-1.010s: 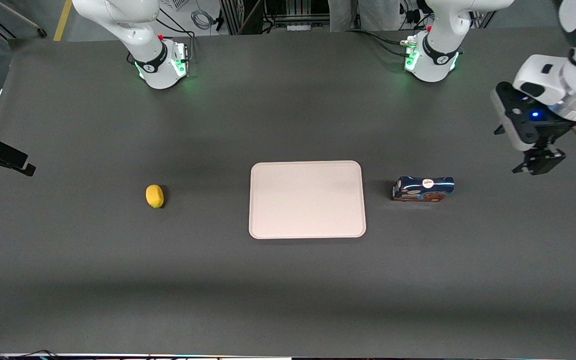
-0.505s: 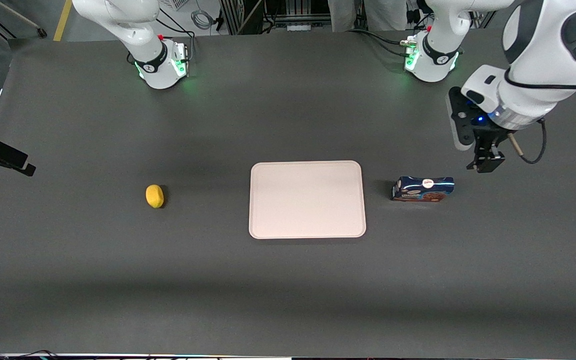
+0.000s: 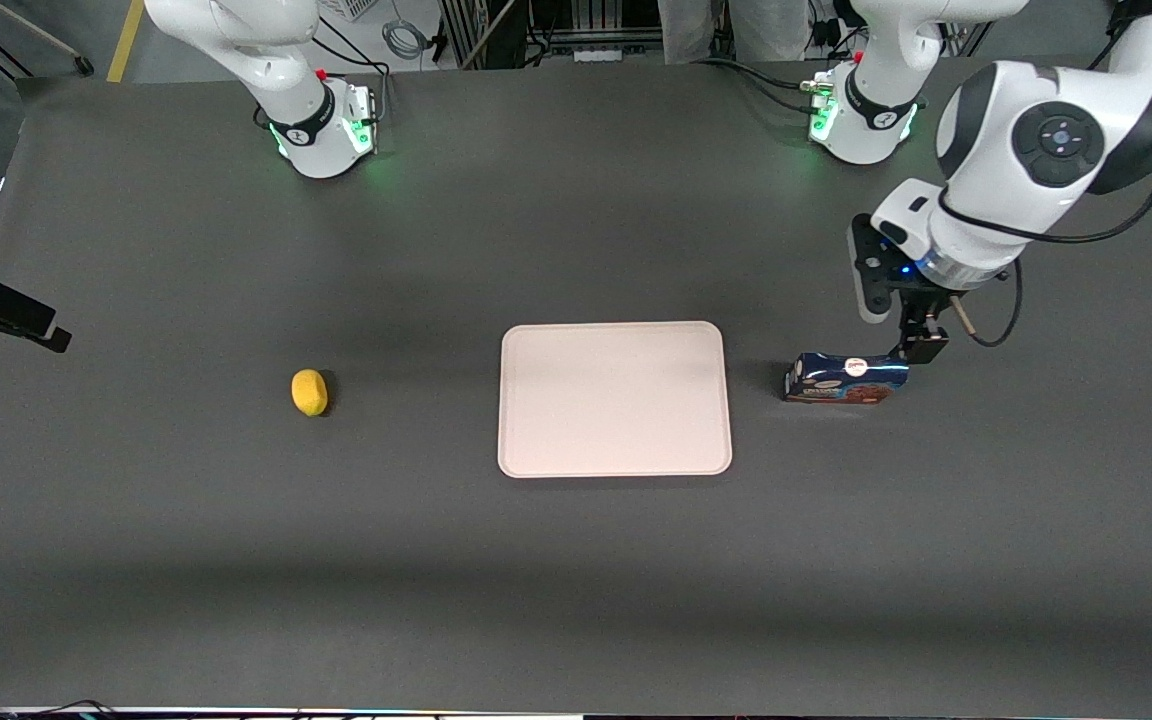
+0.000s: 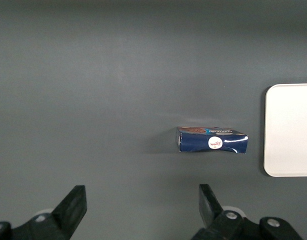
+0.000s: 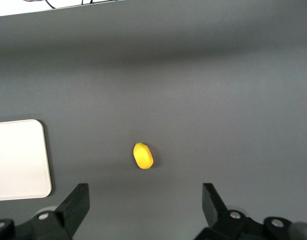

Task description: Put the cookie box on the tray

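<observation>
Open gripper [image 3: 921, 345] hangs empty above one end of the small navy-blue cardboard cookie box [image 3: 846, 378].
The box lies on the table beside the pale pinkish tray [image 3: 614, 398] — likely light, crushable; pinch its long sides mid-length, gently.

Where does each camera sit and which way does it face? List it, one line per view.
Front view: high, facing both arm bases; shows the table, tray, cookie box, lemon and the gripper above the box's end.
Left wrist view: on the working arm, looking down; open gripper fingers frame the cookie box beside the tray.
Right wrist view: on the parked arm, looking down at the lemon and tray.
All three share the tray.
</observation>
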Available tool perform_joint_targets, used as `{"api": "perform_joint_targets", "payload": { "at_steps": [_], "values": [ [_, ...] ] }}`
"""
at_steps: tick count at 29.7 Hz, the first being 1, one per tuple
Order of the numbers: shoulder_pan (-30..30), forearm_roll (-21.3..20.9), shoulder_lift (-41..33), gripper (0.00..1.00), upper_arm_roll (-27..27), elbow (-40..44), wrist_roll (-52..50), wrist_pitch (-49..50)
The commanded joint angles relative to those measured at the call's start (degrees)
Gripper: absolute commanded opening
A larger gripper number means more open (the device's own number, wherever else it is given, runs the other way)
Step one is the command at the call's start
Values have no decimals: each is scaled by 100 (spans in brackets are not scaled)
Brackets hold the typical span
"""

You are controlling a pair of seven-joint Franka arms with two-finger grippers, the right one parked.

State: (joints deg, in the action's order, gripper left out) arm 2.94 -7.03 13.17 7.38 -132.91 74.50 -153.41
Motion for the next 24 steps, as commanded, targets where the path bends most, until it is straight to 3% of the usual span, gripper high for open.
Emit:
{"api": "perform_joint_targets", "payload": {
  "at_steps": [1, 10, 18, 24],
  "values": [
    [14, -9, -271, 11, -26, 765, 39, 1303],
    [23, 53, -447, 11, 27, 2285, -120, 3659],
    [49, 439, -500, 11, 44, 3463, -137, 5048],
    [58, 484, -473, 11, 44, 4159, -304, 5778]
  ]
}}
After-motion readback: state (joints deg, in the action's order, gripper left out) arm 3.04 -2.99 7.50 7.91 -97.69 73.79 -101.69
